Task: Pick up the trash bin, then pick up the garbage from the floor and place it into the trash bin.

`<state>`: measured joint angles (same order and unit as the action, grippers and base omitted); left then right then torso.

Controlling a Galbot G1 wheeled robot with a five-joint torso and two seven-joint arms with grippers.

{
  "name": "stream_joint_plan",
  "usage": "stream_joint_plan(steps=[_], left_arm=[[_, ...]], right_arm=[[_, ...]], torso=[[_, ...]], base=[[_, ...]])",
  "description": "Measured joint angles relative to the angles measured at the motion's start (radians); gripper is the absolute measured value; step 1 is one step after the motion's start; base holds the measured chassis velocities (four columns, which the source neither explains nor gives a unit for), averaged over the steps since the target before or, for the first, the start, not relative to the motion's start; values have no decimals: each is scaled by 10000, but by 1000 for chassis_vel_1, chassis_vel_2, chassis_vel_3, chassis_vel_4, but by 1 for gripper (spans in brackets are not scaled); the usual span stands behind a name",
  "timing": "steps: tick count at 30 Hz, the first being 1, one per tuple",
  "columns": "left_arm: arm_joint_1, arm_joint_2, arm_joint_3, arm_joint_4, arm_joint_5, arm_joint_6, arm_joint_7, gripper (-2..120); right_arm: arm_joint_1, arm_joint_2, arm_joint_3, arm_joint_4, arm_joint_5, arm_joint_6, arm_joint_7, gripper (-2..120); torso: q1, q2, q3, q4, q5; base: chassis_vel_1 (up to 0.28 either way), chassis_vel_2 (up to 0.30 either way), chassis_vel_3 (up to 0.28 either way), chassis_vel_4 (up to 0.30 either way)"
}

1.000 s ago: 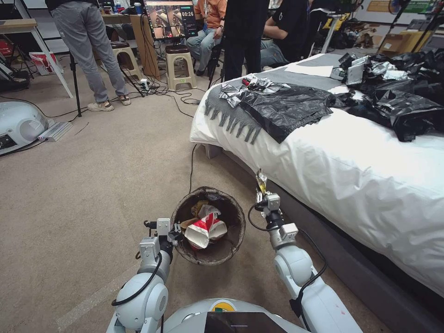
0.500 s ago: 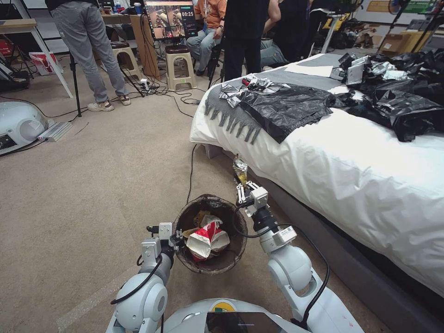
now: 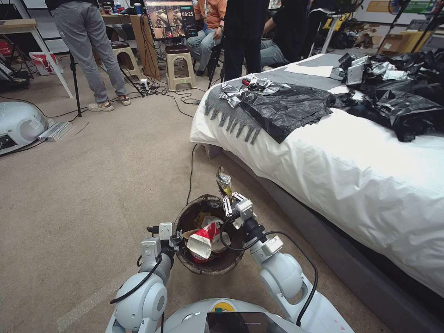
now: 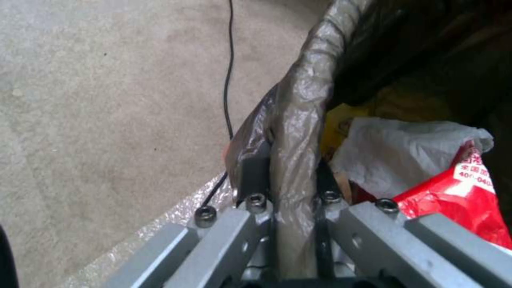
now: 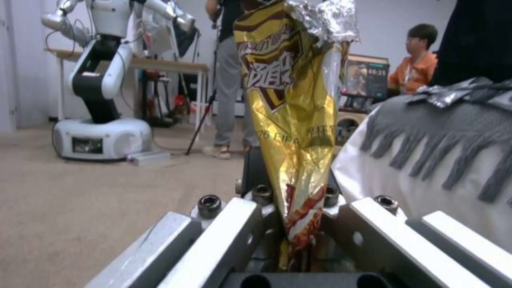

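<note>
The trash bin (image 3: 208, 269), a round bucket lined with a dark bag, hangs in front of me just above the carpet. My left gripper (image 3: 178, 239) is shut on its near-left rim; in the left wrist view its fingers (image 4: 255, 168) pinch the bag-covered rim (image 4: 312, 84). Inside lie a red-and-white wrapper (image 3: 203, 236), a white tissue (image 4: 405, 148) and a yellow piece (image 4: 336, 124). My right gripper (image 3: 228, 204) is shut on a gold foil snack wrapper (image 3: 224, 181), held upright over the bin's far right rim. The right wrist view shows that wrapper (image 5: 293, 112) standing between the fingers (image 5: 255, 172).
A bed (image 3: 351, 175) with white bedding stands close on the right, with black plastic bags (image 3: 286, 108) heaped on top. A black cable (image 3: 191, 171) runs along the carpet beyond the bin. Another robot's base (image 3: 18, 125) sits far left. People and stools (image 3: 180, 67) are at the back.
My right gripper has carried the gold wrapper leftward from beside the bed to above the bin's far rim. The left gripper and bin have shifted only slightly.
</note>
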<state>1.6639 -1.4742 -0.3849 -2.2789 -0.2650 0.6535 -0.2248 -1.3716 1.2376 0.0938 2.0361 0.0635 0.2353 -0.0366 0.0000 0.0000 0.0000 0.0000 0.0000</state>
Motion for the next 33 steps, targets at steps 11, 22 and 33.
stream_joint_plan(steps=[11,22,33], left_arm=[[-35,0,42,-21,-129,61,-35,0],[-61,-32,58,-28,-189,70,-57,0],[-83,-52,52,-29,-237,76,-52,0]], right_arm=[[-117,162,-258,-472,-227,182,-53,0],[-205,301,-428,-826,-376,297,-60,0],[-285,362,-416,-971,-494,424,-244,34]], torso=[[0,0,0,0,0],[0,0,0,0,0],[0,0,0,0,-1]], base=[[0,0,0,0],[0,0,0,0],[0,0,0,0]])
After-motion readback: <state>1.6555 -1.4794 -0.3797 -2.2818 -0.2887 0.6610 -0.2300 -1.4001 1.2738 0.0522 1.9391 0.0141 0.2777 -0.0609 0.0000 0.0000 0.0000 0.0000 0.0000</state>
